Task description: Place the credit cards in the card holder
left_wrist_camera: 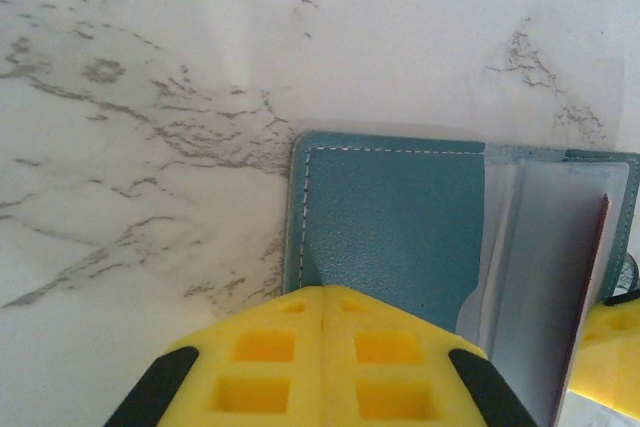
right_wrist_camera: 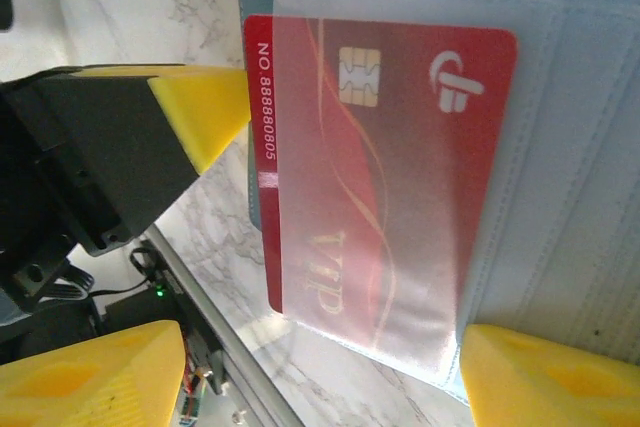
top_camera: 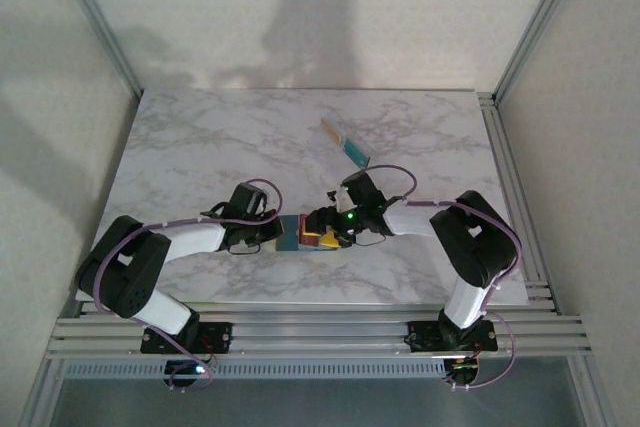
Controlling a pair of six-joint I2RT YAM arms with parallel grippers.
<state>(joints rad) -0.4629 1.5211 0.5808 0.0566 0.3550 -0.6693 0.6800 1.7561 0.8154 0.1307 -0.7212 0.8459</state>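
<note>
A red credit card [right_wrist_camera: 380, 147] with gold "VIP" lettering lies inside a clear sleeve of an open teal wallet [left_wrist_camera: 390, 227], its left edge sticking out. My right gripper [right_wrist_camera: 320, 387] is open, its yellow fingertips [right_wrist_camera: 550, 377] standing wide on either side of the sleeve's near end. My left gripper [left_wrist_camera: 322, 297] is shut with nothing in it, its tip resting on the wallet's teal cover. From above, both grippers [top_camera: 272, 232] [top_camera: 325, 230] meet over the wallet [top_camera: 290, 234] near the front edge. The long narrow card holder [top_camera: 345, 144] lies further back, with tan and teal showing in it.
The marble tabletop [top_camera: 200, 147] is bare to the left and at the back. Its front edge and the aluminium rail [right_wrist_camera: 200, 297] run a short way in front of the wallet. Frame posts [top_camera: 95, 17] stand at the table's back corners.
</note>
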